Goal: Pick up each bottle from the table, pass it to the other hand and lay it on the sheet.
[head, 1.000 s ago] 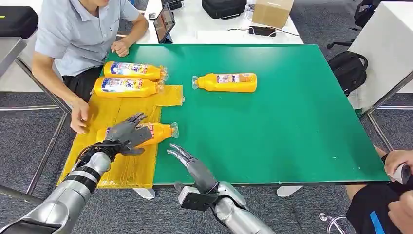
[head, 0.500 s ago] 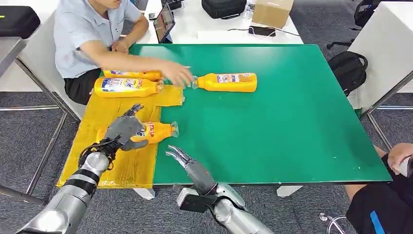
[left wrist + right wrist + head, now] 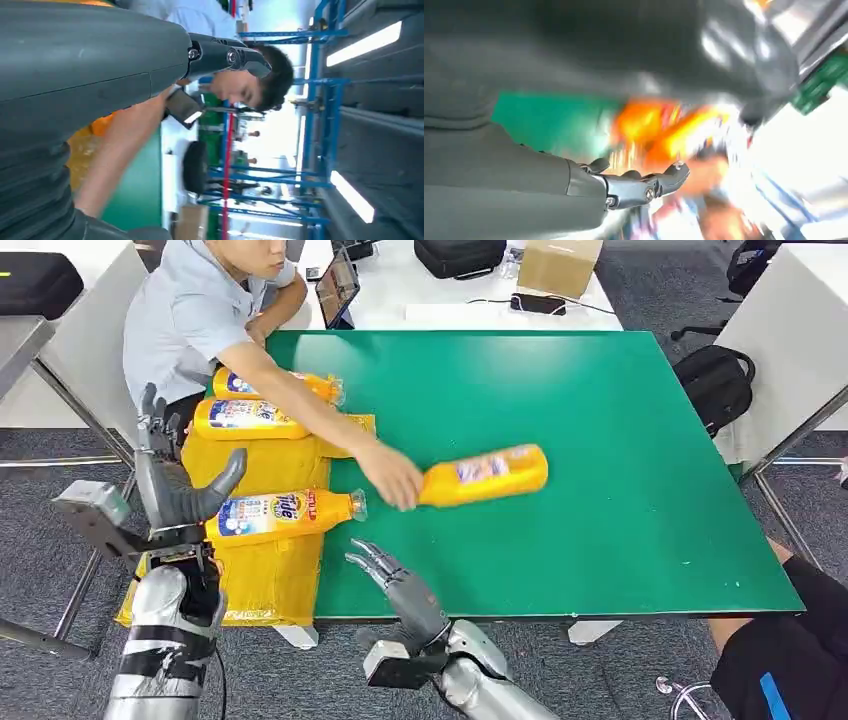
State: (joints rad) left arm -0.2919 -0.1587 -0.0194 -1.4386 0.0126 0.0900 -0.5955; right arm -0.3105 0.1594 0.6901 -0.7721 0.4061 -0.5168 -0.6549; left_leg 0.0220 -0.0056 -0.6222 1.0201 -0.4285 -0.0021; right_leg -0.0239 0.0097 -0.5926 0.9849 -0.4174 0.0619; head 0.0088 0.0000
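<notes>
A: What is the left hand [image 3: 172, 476] doing?

B: It is raised beside the table's left edge, fingers spread upward and thumb out, holding nothing. Just beside its thumb, on the table side, lies the nearest bottle [image 3: 280, 514] on the yellow sheet [image 3: 262, 575], its cap pointing away from the hand. The hand does not touch it.

A: And beyond that hand?

B: Two more bottles lie on the sheet's far end: the middle bottle [image 3: 238, 419] and, behind it, the far bottle [image 3: 300, 386], partly hidden by a person's arm [image 3: 290, 400].

A: Where does that arm reach?

B: Across the sheet onto the green table [image 3: 620, 490]. The person's hand [image 3: 393, 477] grips the neck end of the fourth bottle [image 3: 485, 475], which lies tilted on the bare green top, beyond the right hand and well apart from it.

A: The right hand [image 3: 393, 578]?

B: At the table's near edge, fingers loosely parted and slightly curled, empty. Its wrist view is too blurred to add anything.
</notes>
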